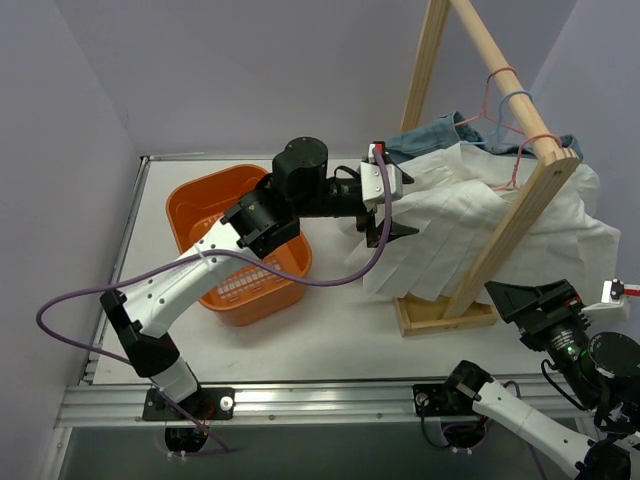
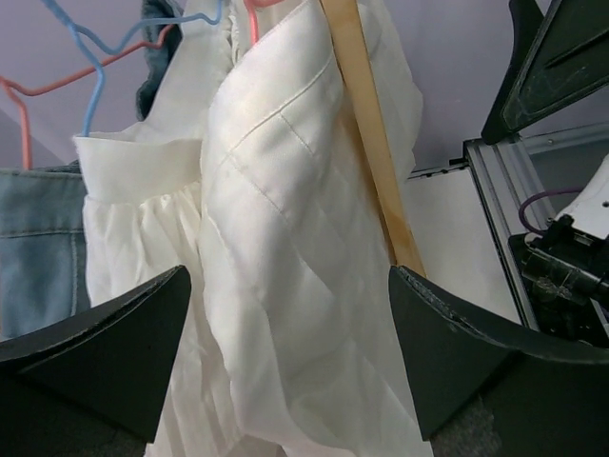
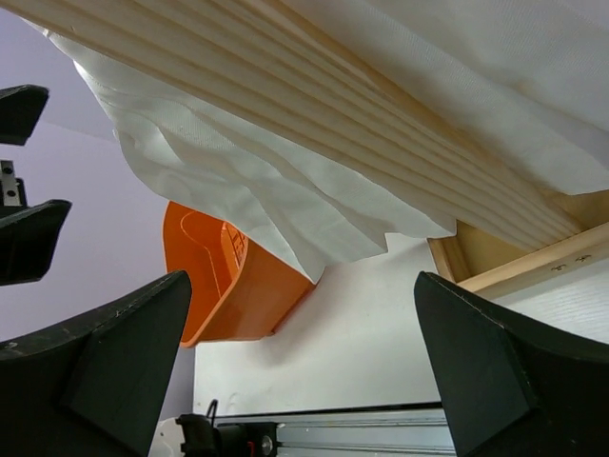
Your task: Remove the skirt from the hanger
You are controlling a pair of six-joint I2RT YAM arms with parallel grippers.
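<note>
Nothing is done yet: the skirt [image 1: 470, 215] hangs on its hanger [image 2: 253, 21]. My left gripper [image 1: 388, 228], just beside the skirt, and my right gripper [image 3: 304, 352] are wide and empty.

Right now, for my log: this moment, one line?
left gripper open facing white pleated fabric skirt | right gripper open | skirt hung

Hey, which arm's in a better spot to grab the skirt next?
Left. The left end effector, open, is at the white skirt, fabric framed between its fingers. The right end effector, also open, sits beside the wooden rack.
</note>
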